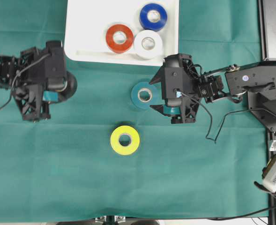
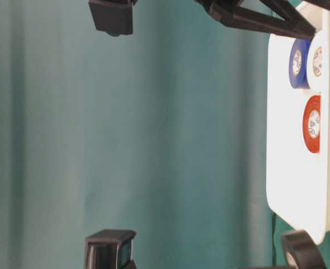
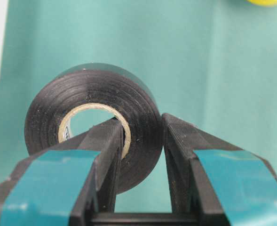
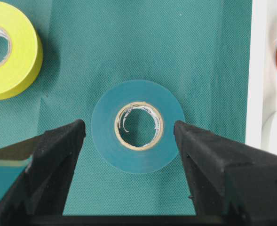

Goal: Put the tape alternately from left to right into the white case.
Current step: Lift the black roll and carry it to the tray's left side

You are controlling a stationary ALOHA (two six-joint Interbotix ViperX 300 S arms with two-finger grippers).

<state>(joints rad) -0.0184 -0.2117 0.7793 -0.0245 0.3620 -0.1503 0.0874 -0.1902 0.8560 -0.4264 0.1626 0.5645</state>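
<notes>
Jaws of the left gripper (image 3: pixel 140 155) pinch the black roll's (image 3: pixel 93 122) wall, the right gripper (image 4: pixel 129 134) is spread wide over the teal roll (image 4: pixel 138 126) on the green cloth (image 1: pixel 198 178), the yellow roll (image 1: pixel 124 139) lies nearby, and red (image 1: pixel 119 38), white (image 1: pixel 148 44) and blue (image 1: pixel 153 17) rolls sit in the case (image 1: pixel 86 28).

Surface (image 1: pixel 58 178) is covered by matt green woven cloth, faintly creased. White case (image 1: pixel 81 28) is seen as smooth glossy plastic. Black roll (image 3: pixel 91 99) shows ribbed, satin layered tape around a pale cardboard core. Teal roll (image 4: pixel 137 126) looks smooth, matt.
</notes>
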